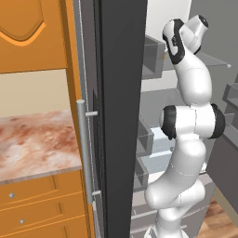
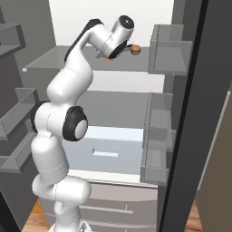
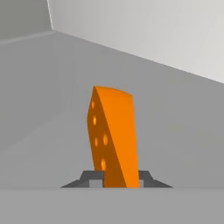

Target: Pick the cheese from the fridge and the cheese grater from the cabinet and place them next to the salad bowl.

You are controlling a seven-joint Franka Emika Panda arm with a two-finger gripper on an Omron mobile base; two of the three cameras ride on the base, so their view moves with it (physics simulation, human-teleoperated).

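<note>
An orange-yellow wedge of cheese (image 3: 113, 135) with small holes stands on the pale grey upper shelf (image 2: 86, 61) inside the open fridge (image 1: 121, 116). My gripper (image 3: 116, 179) reaches onto that shelf, and its dark fingertips (image 3: 91, 178) press the wedge's lower end from both sides, so it is shut on the cheese. In the right base view the hand (image 2: 113, 43) hangs over the shelf with a sliver of orange under it. The orange cabinet (image 1: 28, 32) with its arched door is at the upper left. The cheese grater and the salad bowl are out of view.
The fridge door's edge with its long silver handle (image 1: 83, 148) stands left of the arm. A small brown thing (image 2: 135, 49) sits on the same shelf, right of the hand. Door bins (image 2: 156, 136) line the right side. A marbled counter (image 1: 32, 139) lies over orange drawers (image 1: 37, 209).
</note>
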